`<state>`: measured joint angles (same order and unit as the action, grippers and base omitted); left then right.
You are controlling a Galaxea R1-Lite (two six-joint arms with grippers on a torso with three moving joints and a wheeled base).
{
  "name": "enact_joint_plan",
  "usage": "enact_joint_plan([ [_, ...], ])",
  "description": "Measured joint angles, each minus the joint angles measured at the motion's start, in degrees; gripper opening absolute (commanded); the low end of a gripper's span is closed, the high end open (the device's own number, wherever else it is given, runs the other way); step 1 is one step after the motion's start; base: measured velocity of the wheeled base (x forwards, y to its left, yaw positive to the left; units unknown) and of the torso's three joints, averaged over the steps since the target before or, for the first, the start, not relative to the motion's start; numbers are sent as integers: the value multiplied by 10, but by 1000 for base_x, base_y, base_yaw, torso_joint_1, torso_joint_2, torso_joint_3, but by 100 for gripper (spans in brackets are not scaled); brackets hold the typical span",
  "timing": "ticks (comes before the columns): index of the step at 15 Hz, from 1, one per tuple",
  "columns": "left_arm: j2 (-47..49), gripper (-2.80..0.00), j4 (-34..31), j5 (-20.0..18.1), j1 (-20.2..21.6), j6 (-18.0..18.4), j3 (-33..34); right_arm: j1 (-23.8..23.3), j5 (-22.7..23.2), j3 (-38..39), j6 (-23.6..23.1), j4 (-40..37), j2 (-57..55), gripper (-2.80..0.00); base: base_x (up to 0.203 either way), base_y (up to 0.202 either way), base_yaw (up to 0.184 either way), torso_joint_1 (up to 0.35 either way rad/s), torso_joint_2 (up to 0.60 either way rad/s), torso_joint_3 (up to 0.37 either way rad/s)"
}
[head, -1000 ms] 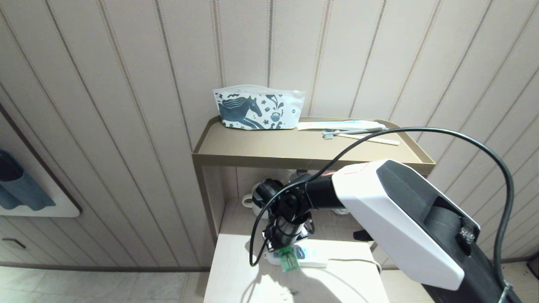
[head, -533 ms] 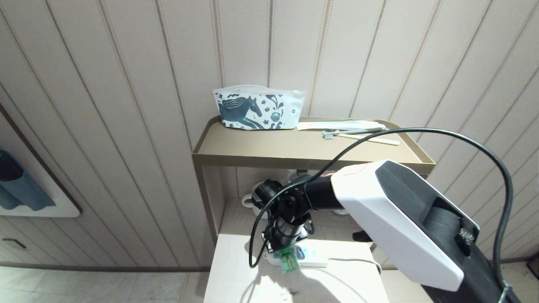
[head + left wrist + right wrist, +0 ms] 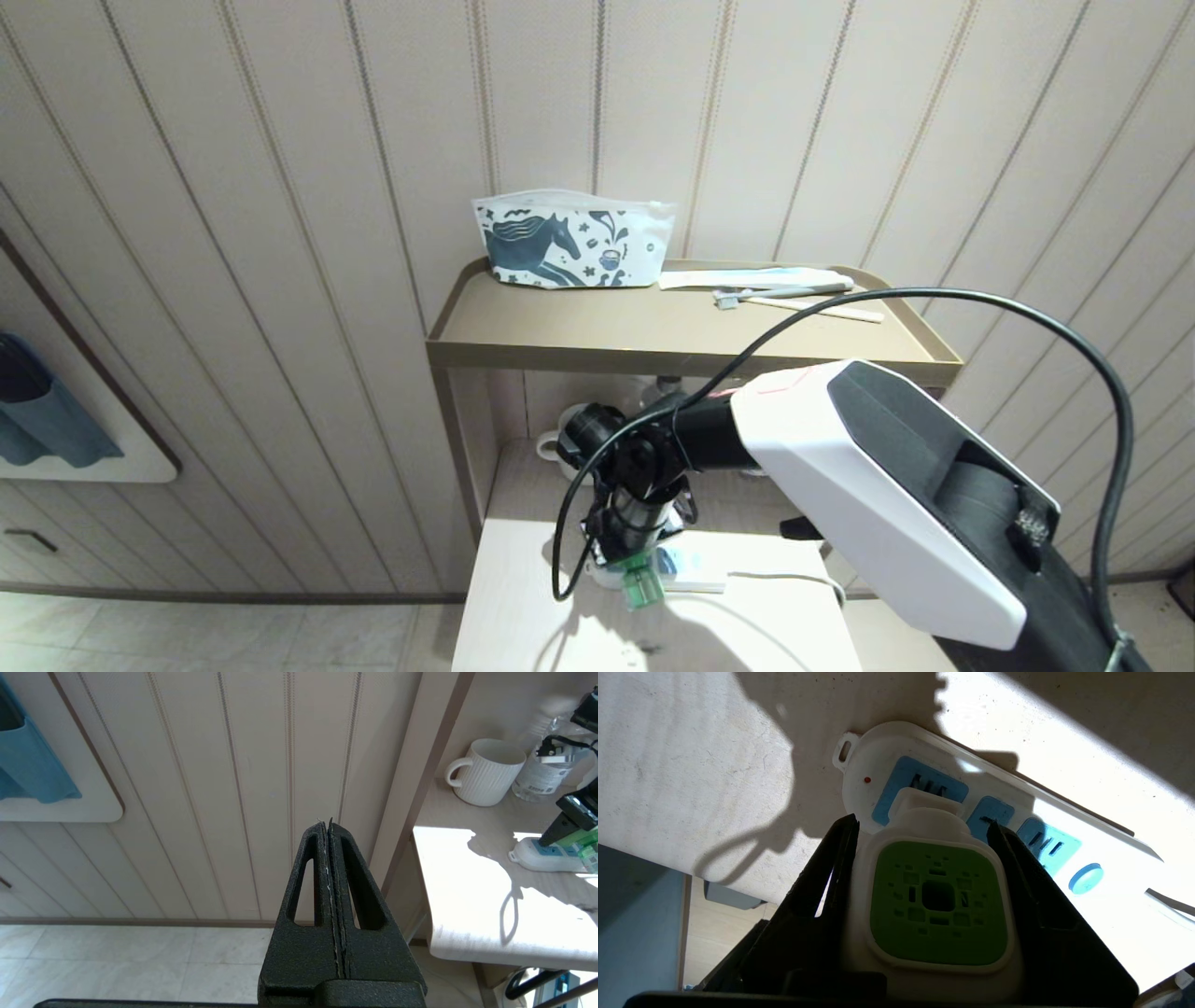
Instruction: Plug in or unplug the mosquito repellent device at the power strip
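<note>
My right gripper [image 3: 922, 822] reaches down in front of the upper shelf and is shut on the mosquito repellent device [image 3: 938, 900], one black finger on each side of its white-and-green head. The device's white plug end sits against the first light-blue socket face of the power strip [image 3: 878, 756], at the strip's rounded end; its prongs are hidden. From the head view the device's green head [image 3: 642, 586] pokes out below the right gripper [image 3: 627, 553], over the power strip [image 3: 698, 571] on the pale lower shelf. My left gripper [image 3: 327, 823] is shut and empty, parked low beside the shelf unit.
A white ribbed mug [image 3: 486, 772] and a clear water bottle [image 3: 537, 777] stand at the back of the lower shelf. The brown top tray [image 3: 653, 355] is behind the arm and carries a horse-print pouch [image 3: 571, 238] and toothbrushes [image 3: 794, 299]. The strip's cord [image 3: 794, 579] trails right.
</note>
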<state>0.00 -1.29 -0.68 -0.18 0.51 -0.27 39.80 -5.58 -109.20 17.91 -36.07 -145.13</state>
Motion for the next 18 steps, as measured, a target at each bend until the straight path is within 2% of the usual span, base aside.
enact_joint_plan([
  [13, 0, -280, 0, 0, 0, 0, 0, -2, -3, -26, -5, -8, -4, -280, 0, 0, 0, 0, 0, 0],
  [18, 0, -280, 0, 0, 0, 0, 0, -4, -3, -29, -4, -41, -6, -280, 0, 0, 0, 0, 0, 0],
])
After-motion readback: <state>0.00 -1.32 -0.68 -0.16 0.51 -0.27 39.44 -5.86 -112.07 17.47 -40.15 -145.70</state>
